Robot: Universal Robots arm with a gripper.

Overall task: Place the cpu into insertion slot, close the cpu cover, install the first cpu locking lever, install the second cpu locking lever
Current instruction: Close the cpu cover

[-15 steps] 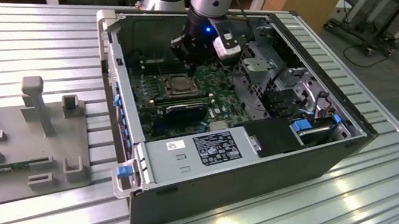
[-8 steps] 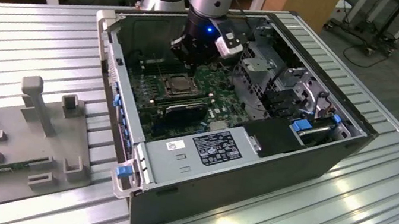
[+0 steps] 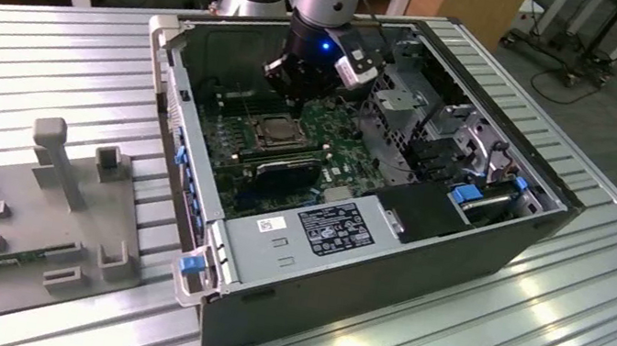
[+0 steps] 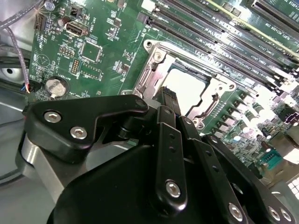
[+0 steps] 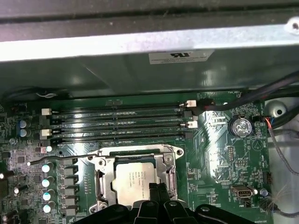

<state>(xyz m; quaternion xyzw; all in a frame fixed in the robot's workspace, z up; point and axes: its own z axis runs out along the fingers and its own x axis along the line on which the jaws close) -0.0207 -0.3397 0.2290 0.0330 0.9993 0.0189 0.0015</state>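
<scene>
Inside the open computer case, the cpu (image 5: 133,179) lies flat in the insertion slot (image 3: 278,131), pale and square. The silvery cpu cover (image 5: 135,153) is down around it, its window framing the chip. In the second wrist view the cpu (image 4: 189,91) and the cpu cover (image 4: 154,49) sit just beyond my fingertips. My gripper (image 5: 158,190) hangs over the socket's edge with its two black fingers pressed together and nothing seen between them; it shows too as the gripper (image 4: 169,99) and the gripper (image 3: 293,101). A thin locking lever (image 5: 60,158) runs out sideways from the socket.
Long black memory slots (image 5: 117,123) lie beside the socket, with a coin battery (image 5: 240,126) and cables nearby. The case walls (image 3: 183,69) and drive bays (image 3: 459,160) hem the arm in. A grey fixture (image 3: 31,203) stands on the ribbed metal table at the exterior view's left.
</scene>
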